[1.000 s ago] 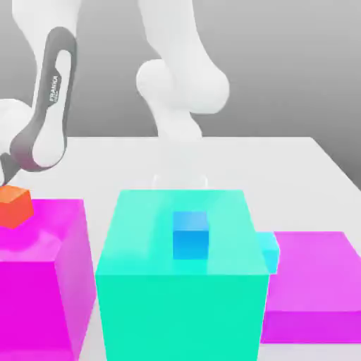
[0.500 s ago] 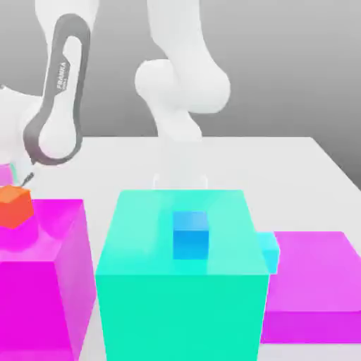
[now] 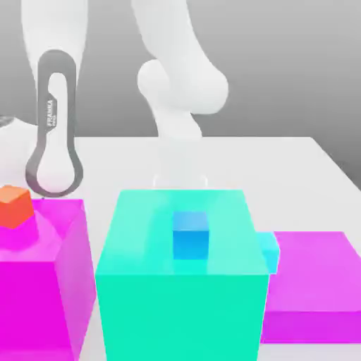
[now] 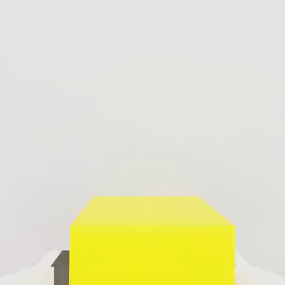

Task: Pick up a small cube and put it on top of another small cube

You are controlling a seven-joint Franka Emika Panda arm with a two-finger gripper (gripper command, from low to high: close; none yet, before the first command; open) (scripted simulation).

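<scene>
Small orange-red cube (image 3: pixel 15 205) on magenta block (image 3: pixel 42 275), yellow cube (image 4: pixel 151 240) near claw, claw state unclear.

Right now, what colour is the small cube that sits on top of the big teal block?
Blue; the small blue cube shows best in the exterior view.

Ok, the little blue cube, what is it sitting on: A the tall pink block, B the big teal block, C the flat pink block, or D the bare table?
B: the little blue cube rests on the top face of the big teal block in the middle of the exterior view.
</scene>
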